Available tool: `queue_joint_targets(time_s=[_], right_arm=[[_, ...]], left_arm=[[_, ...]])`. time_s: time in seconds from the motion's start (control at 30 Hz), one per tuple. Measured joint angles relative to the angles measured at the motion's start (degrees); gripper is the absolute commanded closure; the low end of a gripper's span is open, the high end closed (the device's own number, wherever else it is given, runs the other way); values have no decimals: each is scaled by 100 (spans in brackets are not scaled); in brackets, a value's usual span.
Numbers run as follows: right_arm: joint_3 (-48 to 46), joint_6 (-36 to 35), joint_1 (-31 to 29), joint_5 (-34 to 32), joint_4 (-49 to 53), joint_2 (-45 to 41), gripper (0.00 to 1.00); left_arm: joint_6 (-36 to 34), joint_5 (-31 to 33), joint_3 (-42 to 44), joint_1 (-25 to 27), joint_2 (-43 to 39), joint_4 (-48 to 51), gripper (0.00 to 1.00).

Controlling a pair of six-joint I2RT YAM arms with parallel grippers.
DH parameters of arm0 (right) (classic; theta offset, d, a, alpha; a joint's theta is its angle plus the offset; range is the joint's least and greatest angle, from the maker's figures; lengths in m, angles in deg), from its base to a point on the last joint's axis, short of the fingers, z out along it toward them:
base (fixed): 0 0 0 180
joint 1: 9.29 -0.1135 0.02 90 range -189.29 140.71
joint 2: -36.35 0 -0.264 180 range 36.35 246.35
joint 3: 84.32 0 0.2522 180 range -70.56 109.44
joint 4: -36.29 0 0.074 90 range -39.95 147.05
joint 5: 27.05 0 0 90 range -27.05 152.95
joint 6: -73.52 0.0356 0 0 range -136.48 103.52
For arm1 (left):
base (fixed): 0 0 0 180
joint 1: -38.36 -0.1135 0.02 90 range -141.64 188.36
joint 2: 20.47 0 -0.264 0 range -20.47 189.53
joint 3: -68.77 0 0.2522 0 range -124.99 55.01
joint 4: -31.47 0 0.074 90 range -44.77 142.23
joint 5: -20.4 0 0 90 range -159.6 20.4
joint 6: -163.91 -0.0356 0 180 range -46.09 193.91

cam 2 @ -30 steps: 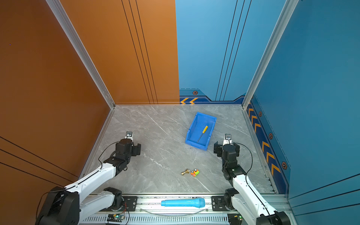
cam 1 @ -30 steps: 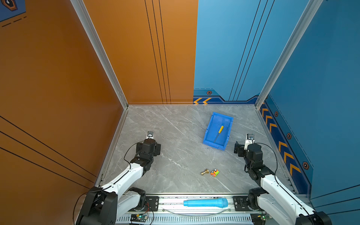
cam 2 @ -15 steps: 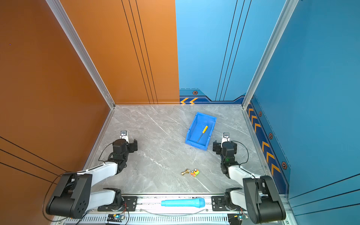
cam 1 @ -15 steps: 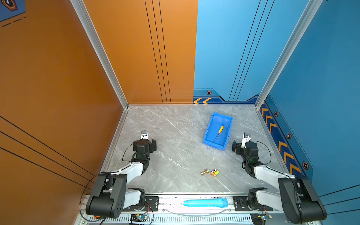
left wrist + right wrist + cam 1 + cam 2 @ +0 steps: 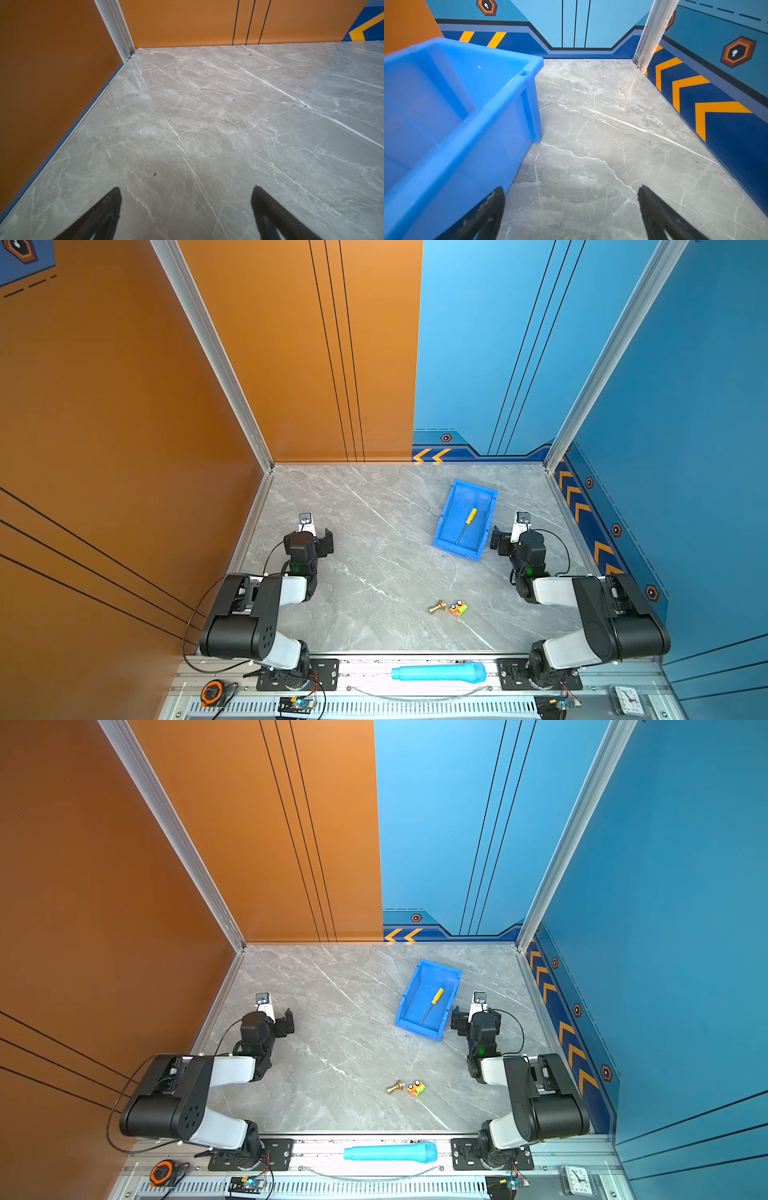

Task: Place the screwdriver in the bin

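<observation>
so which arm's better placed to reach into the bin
Right, probably: the right gripper sits open beside the bin, where the screwdriver already lies, while the left gripper, also open, is well across the table.

Light bright + even, from overhead; shadows on tabletop [image 5: 374,556] soft, faint. Slight glare on front rail [image 5: 365,670]. Wrist cams: wide-angle edge warp, fingertips [image 5: 108,205] dark, out of focus.

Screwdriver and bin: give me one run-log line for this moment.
screwdriver: lying inside bin | left gripper: open, empty | right gripper: open, empty | task: looks done
</observation>
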Motion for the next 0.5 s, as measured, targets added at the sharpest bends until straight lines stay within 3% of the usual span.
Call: queue_joint_targets(time_s=[0.5], right_arm=[[57, 98, 195, -22, -297, 271, 0]], left_arm=[[-2, -146, -2, -4, 286, -507, 2]])
